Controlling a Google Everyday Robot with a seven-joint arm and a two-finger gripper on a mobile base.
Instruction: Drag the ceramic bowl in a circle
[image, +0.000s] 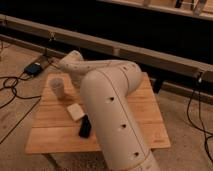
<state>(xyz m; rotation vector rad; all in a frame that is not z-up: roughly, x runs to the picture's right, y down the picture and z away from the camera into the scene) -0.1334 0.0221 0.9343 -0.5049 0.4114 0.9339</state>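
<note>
gripper low over table, mostly behind our arm | state: we cannot tell | white cup just left of it | ceramic bowl hidden from us

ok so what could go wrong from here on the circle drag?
1. The arm blocks the camera: the ceramic bowl and the end effector are both hidden behind it, toward the table's back-left area, so a slip or lost contact would go unseen.
2. The white cup stands close to the arm's left; a wide circle could knock it.
3. The cream block and dark object lie just in front and might get swept.
</note>
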